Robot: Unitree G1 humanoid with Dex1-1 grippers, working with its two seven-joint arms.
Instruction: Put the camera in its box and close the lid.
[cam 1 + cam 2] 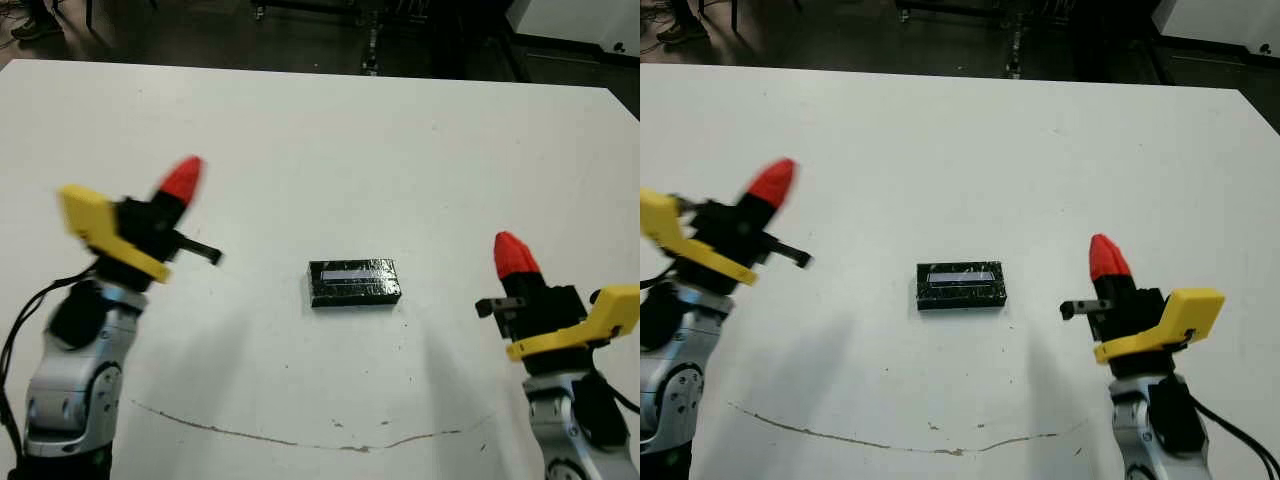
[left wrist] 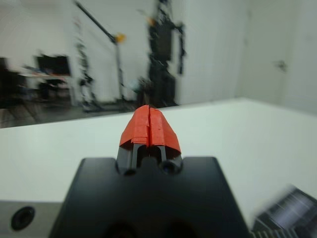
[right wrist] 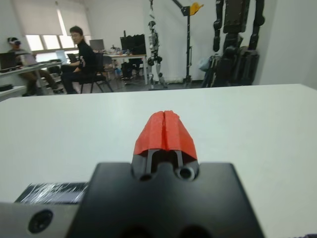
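Observation:
The lid (image 1: 354,283), a glossy black rectangle with a pale silvery stripe, lies flat in the middle of the white table (image 1: 330,150). It looks like a closed black block; the white tray and the camera are hidden or out of view. My left gripper (image 1: 182,180) hovers raised to the left of the lid, shut and holding nothing, its red fingertips (image 2: 149,126) pressed together. My right gripper (image 1: 514,255) stands to the right of the lid, also shut and holding nothing. A corner of the lid (image 3: 54,192) shows in the right wrist view.
A thin brown curved mark (image 1: 300,440) runs across the table near its front edge. Beyond the far edge are dark floor and equipment stands. In the right wrist view, seated people (image 3: 81,57) and a dark humanoid frame (image 3: 237,34) are far behind the table.

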